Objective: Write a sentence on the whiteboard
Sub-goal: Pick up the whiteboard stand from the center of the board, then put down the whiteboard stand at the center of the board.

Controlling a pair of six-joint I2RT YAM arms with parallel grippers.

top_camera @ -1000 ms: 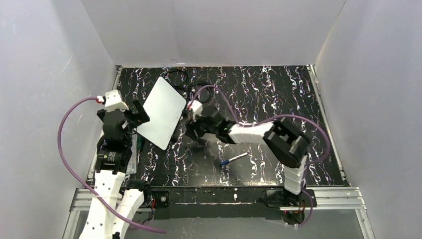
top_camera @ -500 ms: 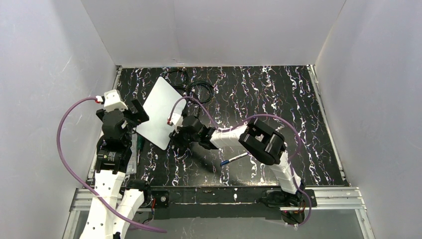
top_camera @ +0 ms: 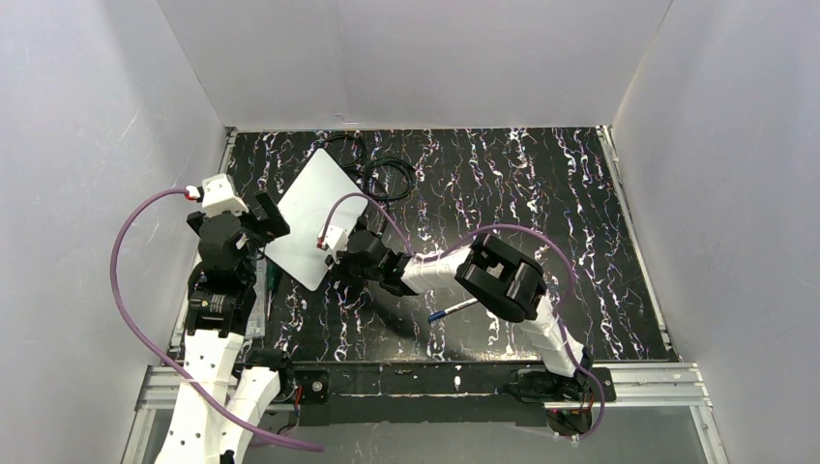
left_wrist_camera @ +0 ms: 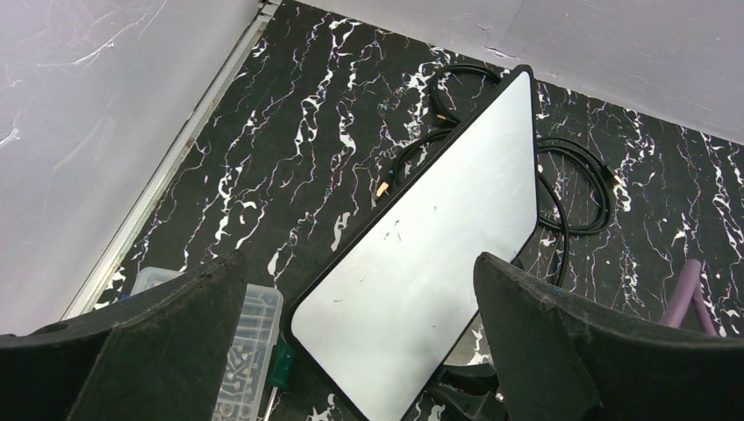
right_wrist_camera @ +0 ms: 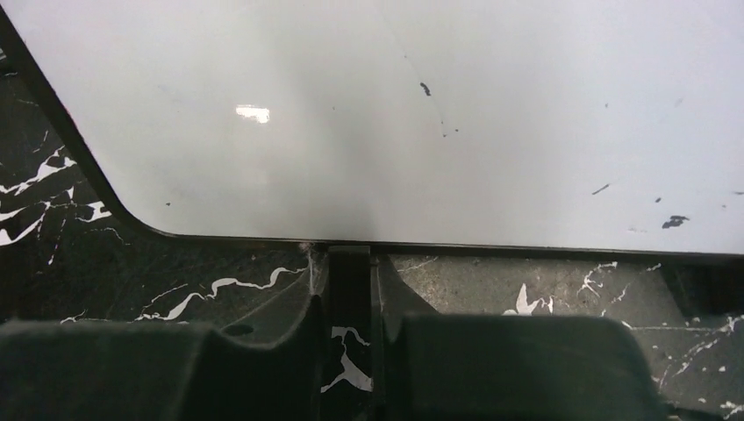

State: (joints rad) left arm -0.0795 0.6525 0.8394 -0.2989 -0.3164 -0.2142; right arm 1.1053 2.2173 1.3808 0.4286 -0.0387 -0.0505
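The right end effector has its jaws together at the near edge of the small white rounded-corner whiteboard, likely steadying it; whether they pinch it, I cannot tell; the left end effector hangs wide apart above the blank board; a slim blue-tipped marker lies back beside the right arm's elbow, not yet picked up.

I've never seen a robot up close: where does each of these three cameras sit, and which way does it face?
Top external: fixed high behind the robot, facing down on the black white-veined table; the left arm shows in part and the right arm whole.
Left wrist: on the left arm, facing forward at the flat white dark-edged whiteboard; the left gripper is open.
Right wrist: on the right arm, low over the table, facing the whiteboard's edge; the right gripper is shut.
Shared: all see the whiteboard.
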